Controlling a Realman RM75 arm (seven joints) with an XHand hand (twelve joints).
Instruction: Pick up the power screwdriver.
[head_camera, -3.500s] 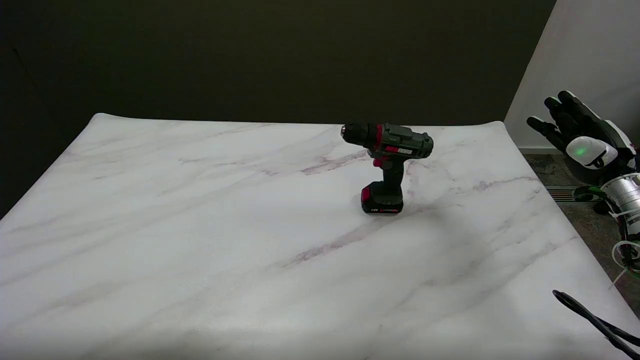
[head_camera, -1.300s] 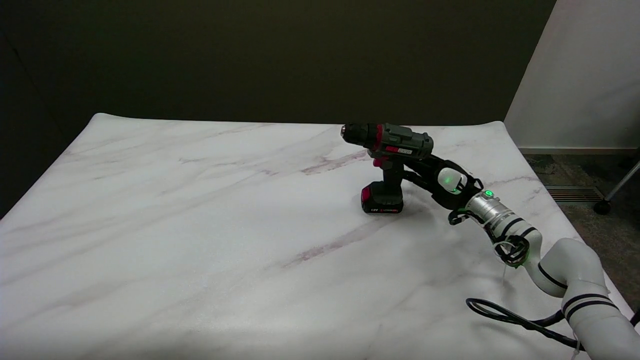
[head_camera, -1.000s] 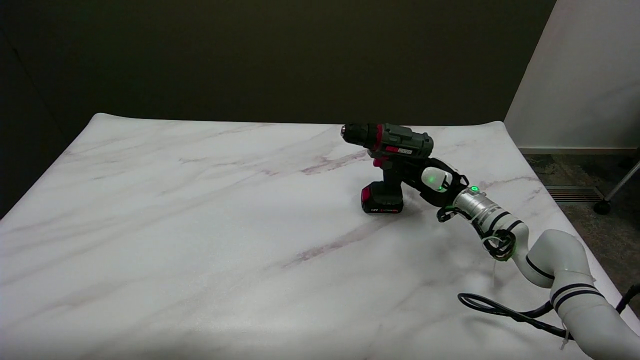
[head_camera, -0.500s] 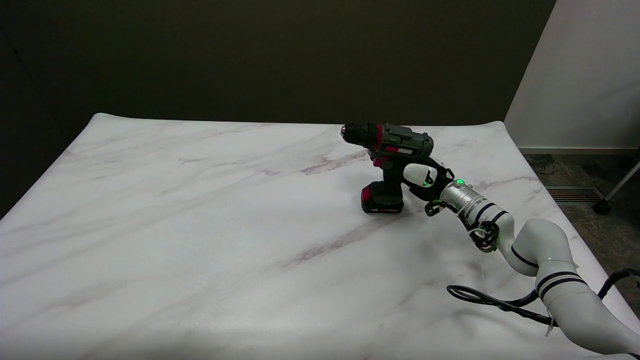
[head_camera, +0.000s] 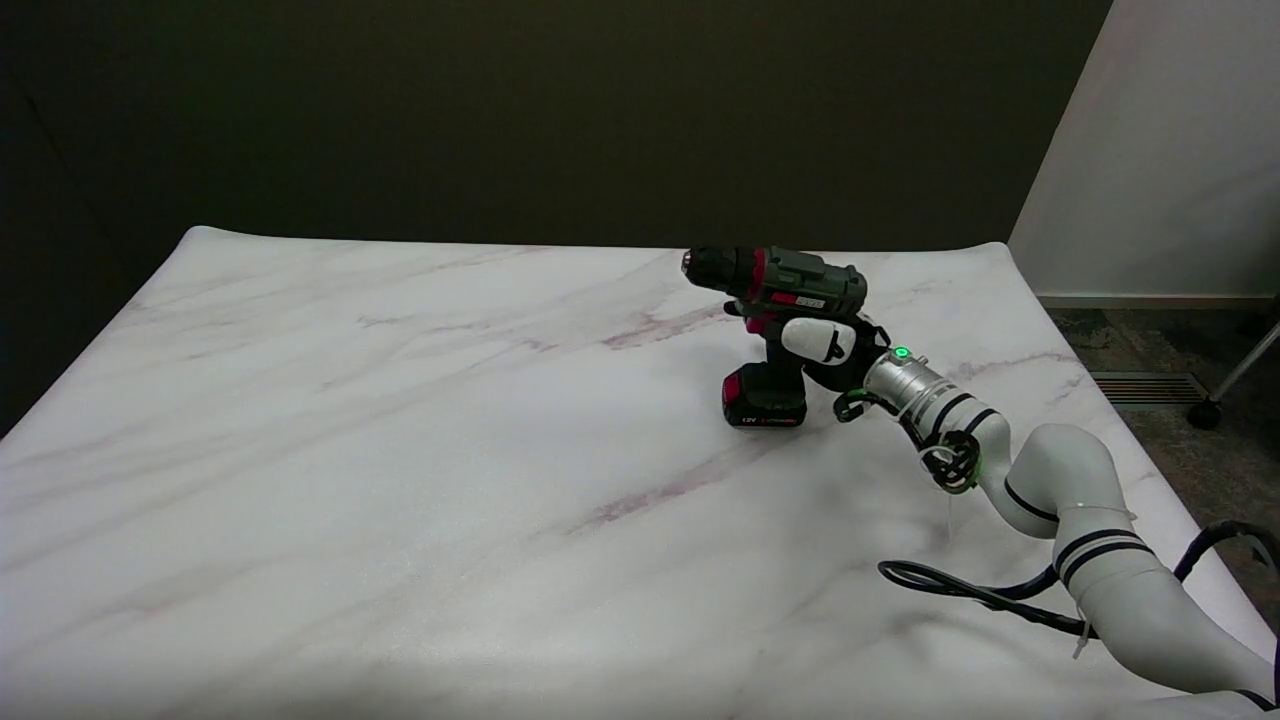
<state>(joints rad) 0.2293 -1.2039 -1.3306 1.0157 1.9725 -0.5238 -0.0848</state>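
- Power screwdriver (head_camera: 775, 285): dark green-grey body, black chuck, red collar and red trigger. It stands upright on its black-and-red battery foot, on the far right part of the bench, chuck pointing to the picture's left.
- Battery foot: flat on the bench top, a small white label on its near face; the print reads 12V.
- Right hand (head_camera: 825, 348): black with a white back shell, pressed up against the handle of the power screwdriver just under the motor body. A dark fingertip shows at the trigger side, in front of the handle. Whether the fingers are fully closed round the handle I cannot tell, since the handle and the hand's own back hide them.
- Right arm (head_camera: 1060, 485): white with black rings, a silver wrist cuff and a green light at the wrist. It reaches in from the lower right corner, low over the bench.
- Black cable (head_camera: 960, 590): looped on the bench beside the arm.
- Bench (head_camera: 400, 450): white marble-patterned top with faint pink-grey veins.
- Backdrop: a dark wall behind the bench; a pale wall panel and a strip of floor at the far right.
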